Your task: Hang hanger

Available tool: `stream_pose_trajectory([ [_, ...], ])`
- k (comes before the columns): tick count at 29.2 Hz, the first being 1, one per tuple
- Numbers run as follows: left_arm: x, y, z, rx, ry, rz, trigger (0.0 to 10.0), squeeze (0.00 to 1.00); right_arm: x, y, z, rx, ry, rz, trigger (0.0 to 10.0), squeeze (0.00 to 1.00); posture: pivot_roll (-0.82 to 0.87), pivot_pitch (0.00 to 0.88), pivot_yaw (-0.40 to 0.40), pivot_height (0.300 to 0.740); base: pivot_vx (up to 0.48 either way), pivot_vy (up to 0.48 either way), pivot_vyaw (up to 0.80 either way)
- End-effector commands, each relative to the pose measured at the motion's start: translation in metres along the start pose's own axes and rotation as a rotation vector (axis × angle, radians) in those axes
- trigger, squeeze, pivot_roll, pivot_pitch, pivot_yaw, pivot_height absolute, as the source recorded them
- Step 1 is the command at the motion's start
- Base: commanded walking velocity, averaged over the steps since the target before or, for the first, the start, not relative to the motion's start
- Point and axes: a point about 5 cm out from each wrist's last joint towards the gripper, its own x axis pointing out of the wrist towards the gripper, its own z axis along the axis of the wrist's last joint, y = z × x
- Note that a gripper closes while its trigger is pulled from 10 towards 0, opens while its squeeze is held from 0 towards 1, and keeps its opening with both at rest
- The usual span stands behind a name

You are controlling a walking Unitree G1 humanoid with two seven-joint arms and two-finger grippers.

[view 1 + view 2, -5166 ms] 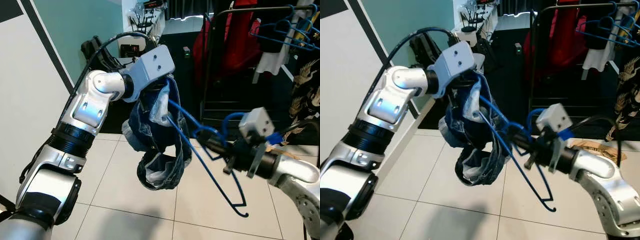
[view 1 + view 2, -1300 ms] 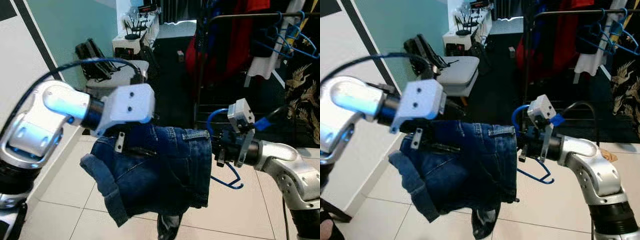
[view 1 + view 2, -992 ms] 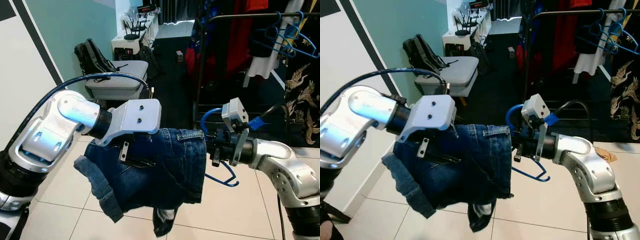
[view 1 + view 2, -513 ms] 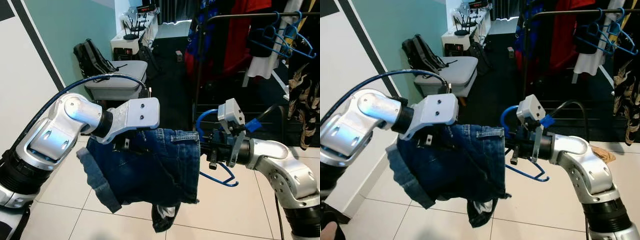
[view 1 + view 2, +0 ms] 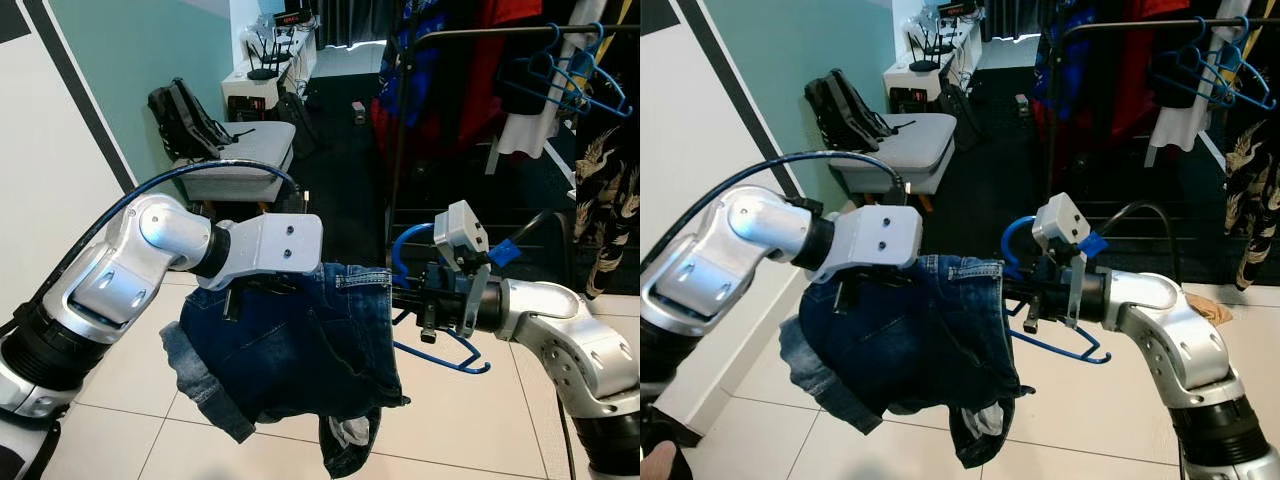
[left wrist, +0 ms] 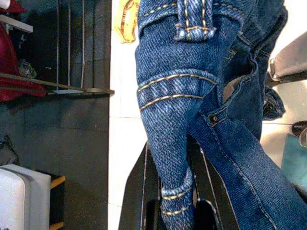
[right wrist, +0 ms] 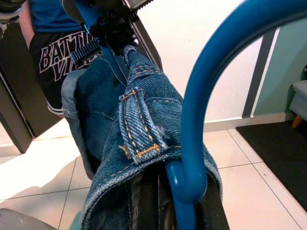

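Observation:
A pair of blue denim shorts (image 5: pixel 300 340) hangs in the air in front of me, threaded on a blue plastic hanger (image 5: pixel 445 358). My left gripper (image 6: pixel 175 213) is shut on the waistband of the shorts, under the white wrist housing at the shorts' left top. At the right edge of the shorts my right gripper (image 5: pixel 418 300) is shut on the hanger just below its hook (image 5: pixel 1012 232). Most of the hanger is hidden inside the denim. The clothes rack rail (image 5: pixel 480 32) runs across the upper right, behind and above both grippers.
Several blue hangers (image 5: pixel 565 85) and garments hang on the rack. A grey chair (image 5: pixel 235 160) with a black backpack (image 5: pixel 180 105) stands at the back left by the teal wall. A person in black shorts (image 7: pixel 53 52) stands behind me. White tiled floor (image 5: pixel 460 420) lies below.
The shorts went from bunched up on the hanger to spread out along it. In the last second they sagged lower, and the right gripper stayed about where it was.

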Motion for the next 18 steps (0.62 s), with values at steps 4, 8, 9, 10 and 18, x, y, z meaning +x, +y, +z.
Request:
stream_pose_trajectory([
  [4, 0.006, 0.001, -0.014, -0.067, 0.002, 0.003, 0.0, 0.00, 0.000, 0.000, 0.029, -0.044, -0.150, 0.019, 10.0, 1.00, 0.02, 0.000, 0.094, 0.740, 0.000, 0.000, 0.00],
  [8, 0.001, 0.007, -0.012, -0.056, -0.023, 0.031, 0.0, 0.00, -0.010, -0.004, 0.025, -0.045, -0.127, -0.007, 10.0, 1.00, 0.02, 0.000, 0.094, 0.740, 0.000, 0.000, 0.00],
  [9, -0.004, 0.011, -0.013, -0.049, -0.022, 0.047, 0.0, 0.00, -0.021, -0.007, 0.023, -0.044, -0.114, -0.037, 10.0, 1.00, 0.01, 0.000, 0.095, 0.740, 0.000, 0.000, 0.00],
  [10, -0.004, 0.011, -0.013, -0.049, -0.022, 0.047, 0.0, 0.00, -0.021, -0.007, 0.023, -0.044, -0.114, -0.037, 10.0, 1.00, 0.01, 0.000, 0.095, 0.740, 0.000, 0.000, 0.00],
  [18, -0.017, 0.017, -0.023, -0.027, 0.028, 0.076, 0.0, 0.00, -0.053, -0.009, 0.020, -0.041, -0.065, -0.088, 10.0, 1.00, 0.00, 0.000, 0.101, 0.740, 0.000, 0.000, 0.00],
])
